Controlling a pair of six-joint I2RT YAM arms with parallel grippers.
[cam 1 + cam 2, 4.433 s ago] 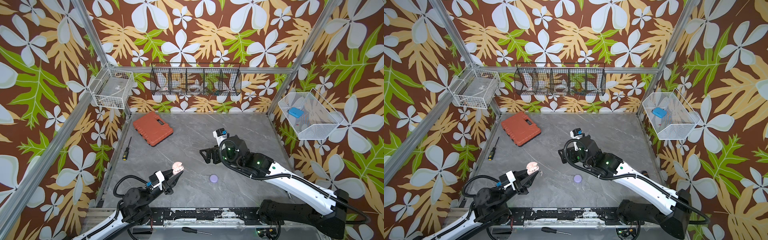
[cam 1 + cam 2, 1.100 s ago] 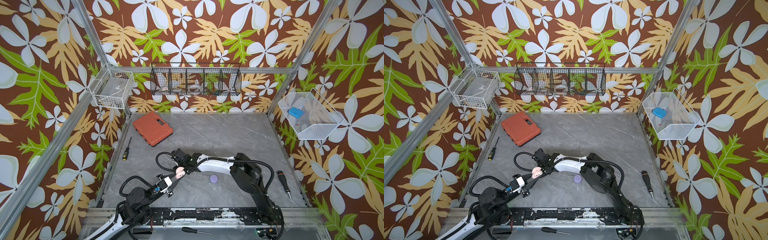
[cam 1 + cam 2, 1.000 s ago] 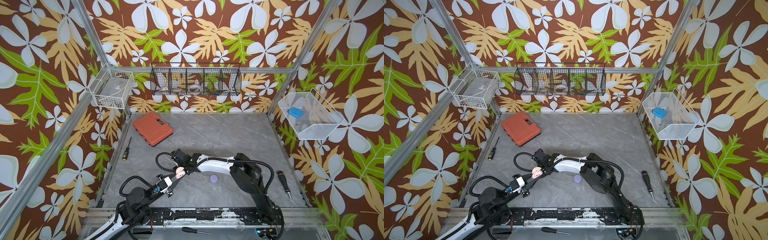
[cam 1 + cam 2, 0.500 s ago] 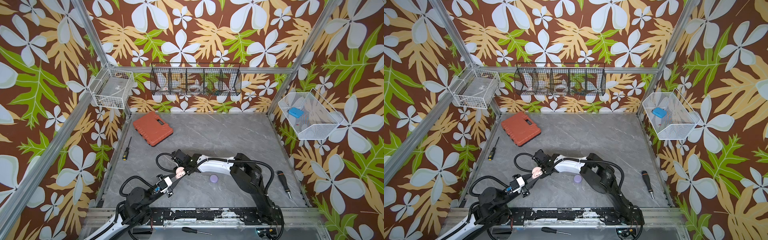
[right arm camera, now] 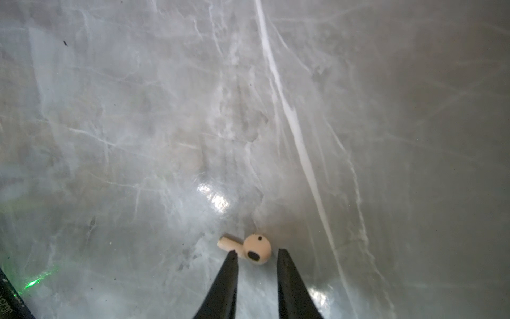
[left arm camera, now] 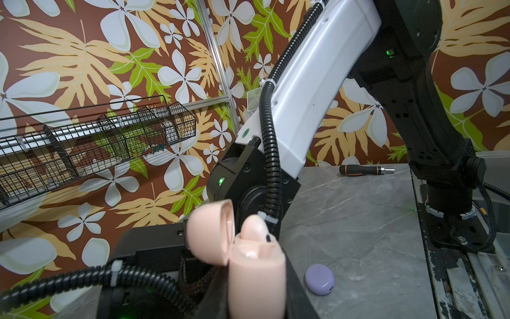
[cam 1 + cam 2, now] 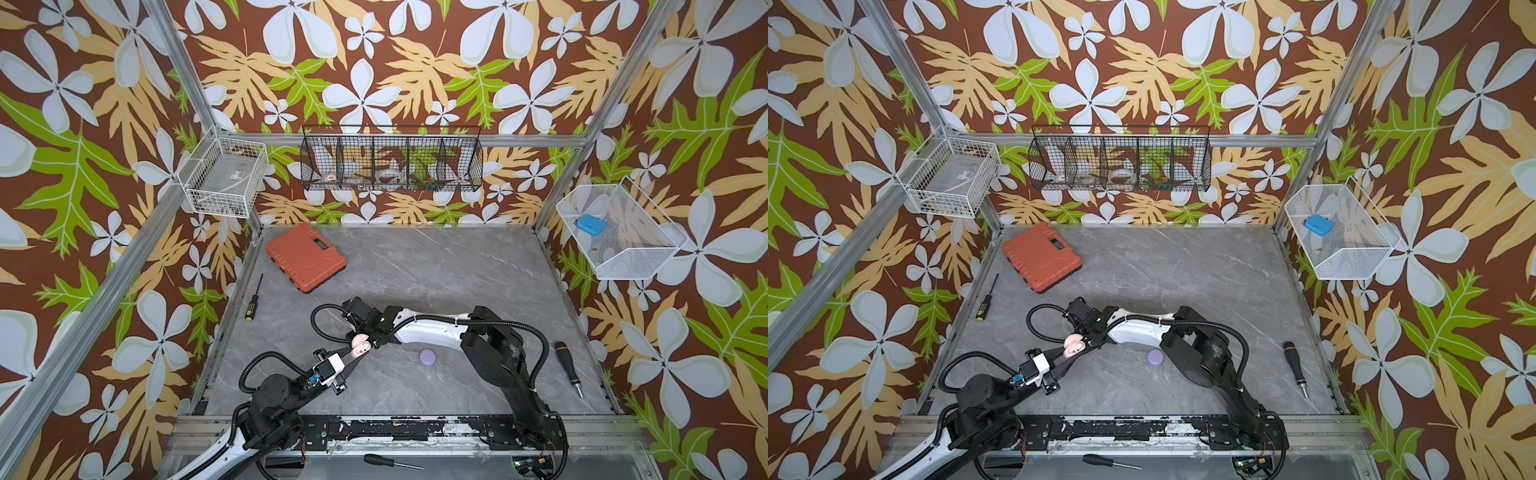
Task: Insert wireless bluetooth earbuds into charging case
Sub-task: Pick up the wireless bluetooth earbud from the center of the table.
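My left gripper (image 6: pixel 256 287) is shut on a pale pink charging case (image 6: pixel 256 273), held off the table with its lid (image 6: pixel 211 230) flipped open. One pink earbud (image 6: pixel 255 227) stands in a slot of the case. Both top views show this case (image 7: pixel 360 345) (image 7: pixel 1073 345) beside my right wrist (image 7: pixel 370 320). In the right wrist view another pink earbud (image 5: pixel 252 248) lies on the grey table (image 5: pixel 165 110). My right gripper (image 5: pixel 257 252) is open, its tips either side of the earbud's head. A shut lavender case (image 7: pixel 427 357) (image 6: pixel 319 279) lies nearby.
An orange tool case (image 7: pixel 305 257) lies at the back left, and a small screwdriver (image 7: pixel 253 301) at the left edge. A black-handled screwdriver (image 7: pixel 567 368) lies at the right. Wire baskets (image 7: pixel 390 164) hang on the walls. The right arm's base (image 7: pixel 498 353) stands at the front right.
The right arm has swung from mid-table across to the left, next to the pink case. Over the last second neither arm has visibly moved in the top views.
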